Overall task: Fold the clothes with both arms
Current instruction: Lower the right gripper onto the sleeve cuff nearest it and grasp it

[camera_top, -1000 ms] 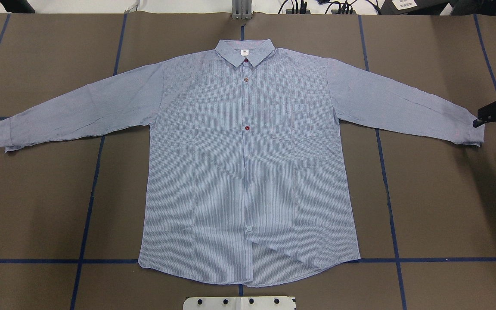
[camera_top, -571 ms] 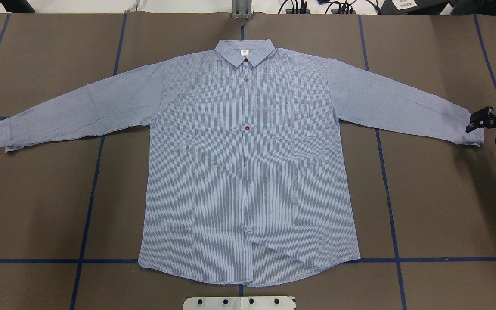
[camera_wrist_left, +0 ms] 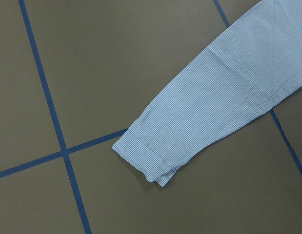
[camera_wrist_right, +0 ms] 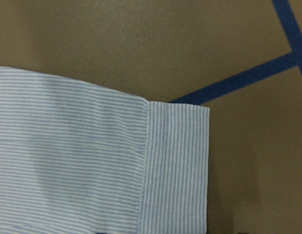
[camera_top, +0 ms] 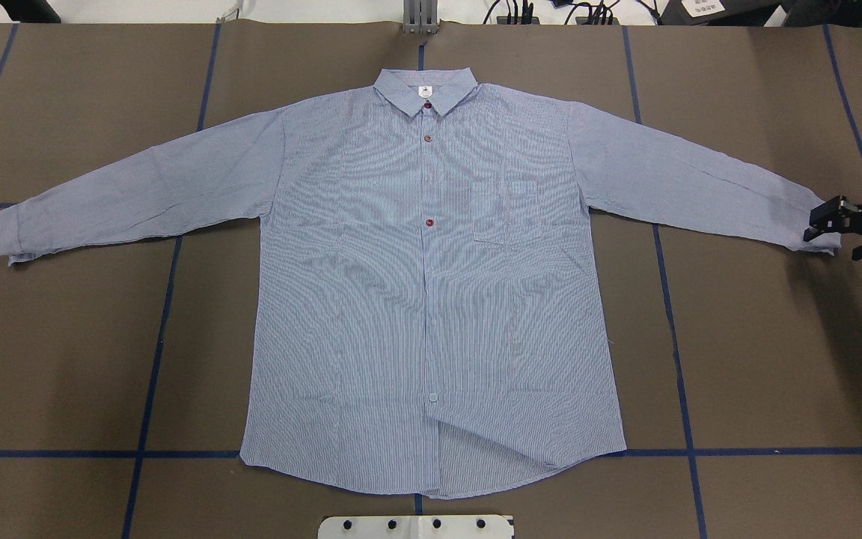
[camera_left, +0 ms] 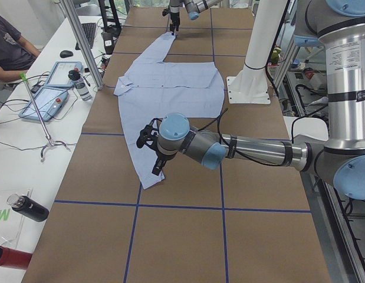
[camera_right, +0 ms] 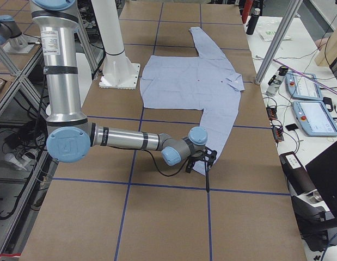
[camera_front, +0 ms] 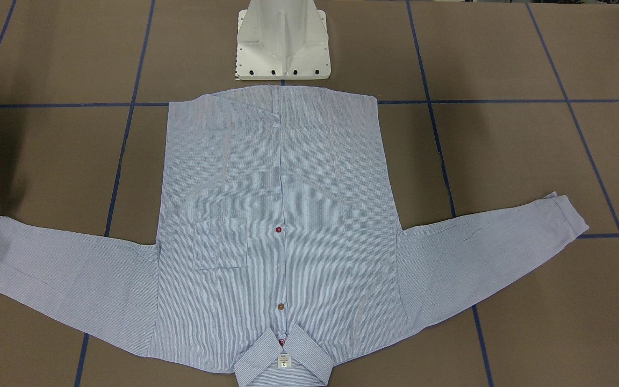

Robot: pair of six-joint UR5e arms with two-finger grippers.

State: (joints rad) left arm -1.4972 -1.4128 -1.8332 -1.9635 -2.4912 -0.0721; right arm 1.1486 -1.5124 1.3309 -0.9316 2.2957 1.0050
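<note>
Shirt [camera_top: 431,284], flat on desk [camera_top: 775,374], unfolded; right gripper [camera_top: 846,228] apart at one cuff [camera_wrist_right: 175,165], left gripper [camera_left: 151,159] above other cuff [camera_wrist_left: 146,151], open; sleeve fold seemingly starting, next needing both cuffs pinched.

The shirt [camera_top: 431,299] is lying flat across the table [camera_top: 64,337], hem just beside the pedestal base [camera_front: 282,37], collar [camera_top: 425,90] on the far side. Its sleeves are stretching out sideways. The right gripper [camera_top: 833,239] is sitting at one cuff [camera_top: 822,241], and the left gripper [camera_left: 151,154] is hanging near the other cuff [camera_top: 8,236].
</note>
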